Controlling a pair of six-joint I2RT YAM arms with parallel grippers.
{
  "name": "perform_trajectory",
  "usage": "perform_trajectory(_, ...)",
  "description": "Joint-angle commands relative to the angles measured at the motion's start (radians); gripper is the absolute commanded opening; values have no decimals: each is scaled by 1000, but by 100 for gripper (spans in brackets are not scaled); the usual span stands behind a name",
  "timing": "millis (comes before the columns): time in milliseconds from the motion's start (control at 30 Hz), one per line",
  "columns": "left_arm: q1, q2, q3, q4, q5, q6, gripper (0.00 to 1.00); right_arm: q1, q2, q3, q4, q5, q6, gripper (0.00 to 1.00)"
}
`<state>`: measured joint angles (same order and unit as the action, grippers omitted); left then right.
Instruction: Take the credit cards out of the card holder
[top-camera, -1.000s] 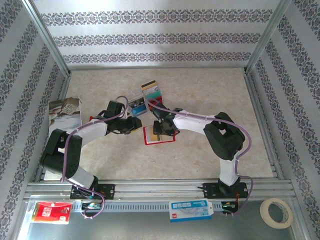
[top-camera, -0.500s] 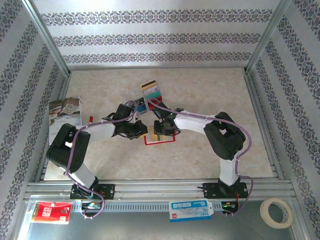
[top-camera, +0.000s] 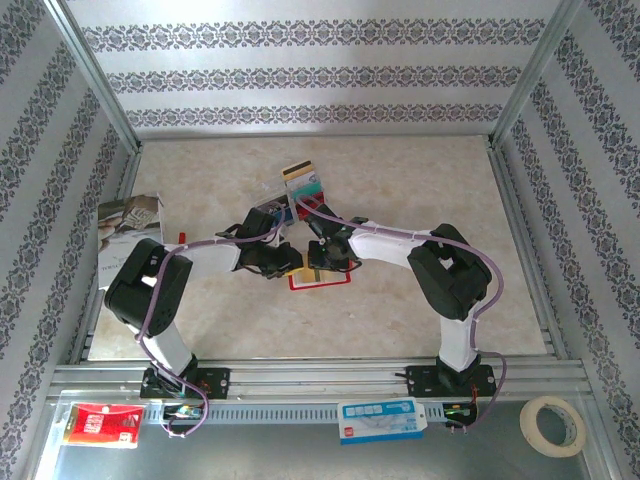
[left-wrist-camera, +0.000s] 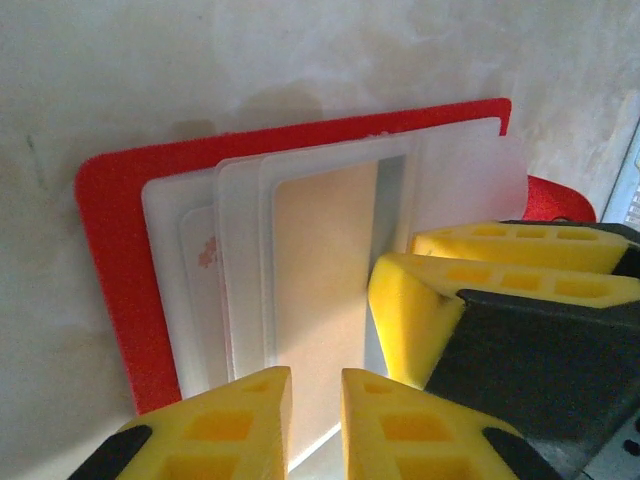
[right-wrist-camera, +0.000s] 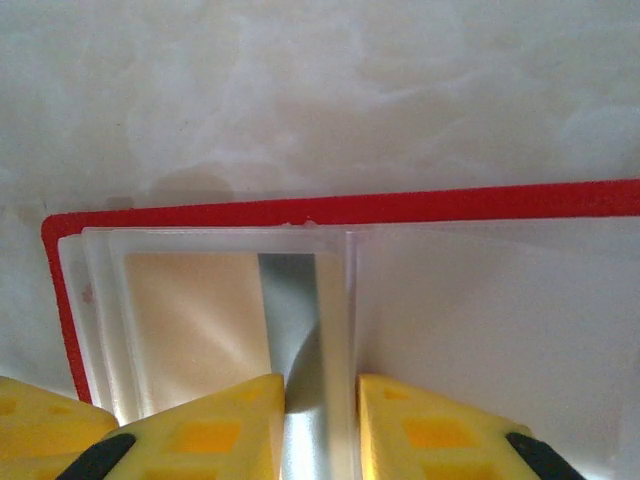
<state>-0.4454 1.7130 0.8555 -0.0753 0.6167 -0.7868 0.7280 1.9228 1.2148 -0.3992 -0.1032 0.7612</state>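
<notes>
I see the left gripper (top-camera: 283, 264) and right gripper (top-camera: 318, 262) close together over the open card holder (top-camera: 335, 279). Loose credit cards (top-camera: 302, 182) lie beyond.

Red card holder (left-wrist-camera: 105, 250) open flat near the middle of the table (top-camera: 430, 190), pale clear pockets facing up, tan card (left-wrist-camera: 320, 290) inside one pocket, loose credit cards (top-camera: 301, 178) farther back on the table

Marbled table (top-camera: 420, 190) — card holder (top-camera: 336, 280), cards (top-camera: 301, 180), magazine (top-camera: 126, 226)

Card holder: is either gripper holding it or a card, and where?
Cannot be told. The left gripper and right gripper both sit over the tan card in the open card holder, jaws narrowly apart, but no pinch is visible.
</notes>
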Motion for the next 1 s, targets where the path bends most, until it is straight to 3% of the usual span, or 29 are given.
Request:
perform_trajectory(0, -11, 19, 27, -38, -15, 14, 22, -13, 12, -43, -31, 22, 13, 27)
perform_trajectory(333, -10, 56, 61, -103, -37, 59, 26, -31, -27, -89, 42, -20, 27, 30)
perform_trajectory(967, -11, 37, 82, -95, -11, 55, 13, -50, -41, -130, 102, -70, 44, 29)
